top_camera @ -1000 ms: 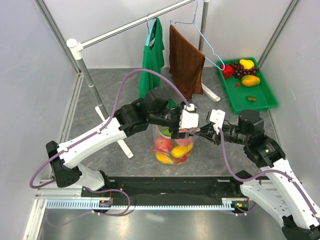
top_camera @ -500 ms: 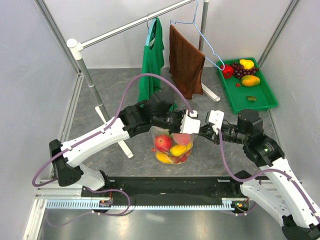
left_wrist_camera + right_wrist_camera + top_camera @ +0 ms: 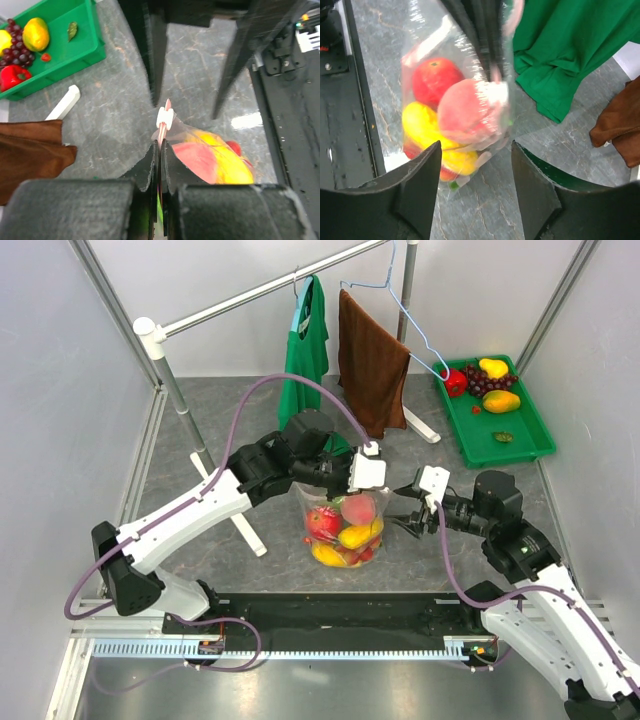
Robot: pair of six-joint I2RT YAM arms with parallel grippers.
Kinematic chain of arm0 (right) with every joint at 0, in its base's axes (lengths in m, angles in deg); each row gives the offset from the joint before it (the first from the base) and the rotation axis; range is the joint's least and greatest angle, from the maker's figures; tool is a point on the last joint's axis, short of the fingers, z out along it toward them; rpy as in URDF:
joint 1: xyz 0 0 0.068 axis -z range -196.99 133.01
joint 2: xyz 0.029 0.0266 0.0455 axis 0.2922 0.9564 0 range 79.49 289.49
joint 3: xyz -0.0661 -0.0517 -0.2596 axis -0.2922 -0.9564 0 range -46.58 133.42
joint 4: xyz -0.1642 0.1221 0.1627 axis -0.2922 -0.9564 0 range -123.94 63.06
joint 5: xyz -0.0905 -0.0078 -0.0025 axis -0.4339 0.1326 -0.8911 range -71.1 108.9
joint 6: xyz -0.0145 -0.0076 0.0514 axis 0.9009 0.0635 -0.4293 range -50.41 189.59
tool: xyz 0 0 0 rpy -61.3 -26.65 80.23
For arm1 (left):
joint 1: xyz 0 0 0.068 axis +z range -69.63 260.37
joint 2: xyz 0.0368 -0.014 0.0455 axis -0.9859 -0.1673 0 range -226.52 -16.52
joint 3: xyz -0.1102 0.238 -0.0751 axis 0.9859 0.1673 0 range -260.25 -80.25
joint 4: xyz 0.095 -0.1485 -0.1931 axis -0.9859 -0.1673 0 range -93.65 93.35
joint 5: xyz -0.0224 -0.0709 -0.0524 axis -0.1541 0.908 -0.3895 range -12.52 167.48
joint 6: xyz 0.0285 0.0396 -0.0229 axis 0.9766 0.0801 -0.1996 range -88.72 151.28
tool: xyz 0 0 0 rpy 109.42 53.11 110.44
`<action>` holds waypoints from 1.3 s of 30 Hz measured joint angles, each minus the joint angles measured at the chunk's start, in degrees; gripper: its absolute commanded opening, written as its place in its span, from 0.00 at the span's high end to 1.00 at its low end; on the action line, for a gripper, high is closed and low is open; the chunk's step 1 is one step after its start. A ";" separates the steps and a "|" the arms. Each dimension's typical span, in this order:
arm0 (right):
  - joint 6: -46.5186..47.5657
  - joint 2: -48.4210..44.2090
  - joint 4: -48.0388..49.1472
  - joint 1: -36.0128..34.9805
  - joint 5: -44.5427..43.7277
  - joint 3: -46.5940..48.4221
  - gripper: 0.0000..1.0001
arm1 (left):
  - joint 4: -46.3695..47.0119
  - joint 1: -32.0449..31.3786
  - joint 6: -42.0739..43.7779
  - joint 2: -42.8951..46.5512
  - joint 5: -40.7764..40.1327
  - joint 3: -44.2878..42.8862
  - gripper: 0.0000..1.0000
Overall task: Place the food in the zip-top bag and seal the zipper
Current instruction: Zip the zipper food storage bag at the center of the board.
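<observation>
From above: shows the right gripper [image 3: 408,512] drawn off to the right of the zip-top bag [image 3: 345,530], where half a second ago it sat pinched at the bag's top edge, hard against the left gripper [image 3: 350,492]. Finds its jaws now spread, holding nothing, near the bag yet apart from it. Finds the left gripper, wide a second ago, now clamped on that top edge. Puts the bag near the middle of the table [image 3: 200,420], just in front of the green cloth [image 3: 303,350], as before, with the food [image 3: 340,525] inside: red, pink and yellow pieces. Leaves other toy fruit [image 3: 487,383] in the green tray [image 3: 520,435] at the far right, unmoved.

From the left wrist: shows the fingers [image 3: 147,165] pressed together on the zipper [image 3: 161,134], the thin pink strip running out between them to a white slider [image 3: 165,118]. Shows the clear bag [image 3: 200,137] below and to the right, pink and yellow food [image 3: 220,160] pressed against the plastic. Cannot tell whether the strip is sealed along its length.

From the right wrist: shows both fingers [image 3: 415,192] far apart at the bottom edge, nothing between them. Places the bag [image 3: 455,105] beyond them, upright and untouched by them, with the other arm's dark fingers at its top. Sets the green cloth [image 3: 560,50] and the brown towel [image 3: 620,135] behind it to the right.
</observation>
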 measured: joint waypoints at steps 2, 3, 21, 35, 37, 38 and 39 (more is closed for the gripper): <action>-1.20 0.26 1.86 0.00 -0.13 -0.61 0.41 | 0.17 -0.02 -0.44 0.70 0.76 0.79 0.98; -1.75 0.39 2.78 0.00 -0.17 -0.85 0.42 | 0.33 -0.04 -0.66 1.07 1.01 1.14 0.98; -11.63 3.58 12.66 -0.15 1.01 -1.14 1.00 | 1.53 0.13 -3.93 1.70 2.03 1.36 0.54; -10.16 2.51 12.41 -0.13 0.35 -1.22 1.00 | 1.49 -0.04 -4.44 -0.17 2.86 -4.22 0.38; -9.73 2.43 12.31 -0.15 0.35 -1.22 1.00 | 1.49 -0.20 -4.42 -1.16 3.37 -4.44 0.40; -9.55 2.43 12.22 -0.13 0.35 -1.22 1.00 | 1.46 -0.33 -4.39 -1.55 3.41 -4.44 0.41; -9.35 2.43 12.17 -0.15 0.35 -1.22 1.00 | 1.44 -0.50 -4.39 -2.05 3.48 -4.46 0.42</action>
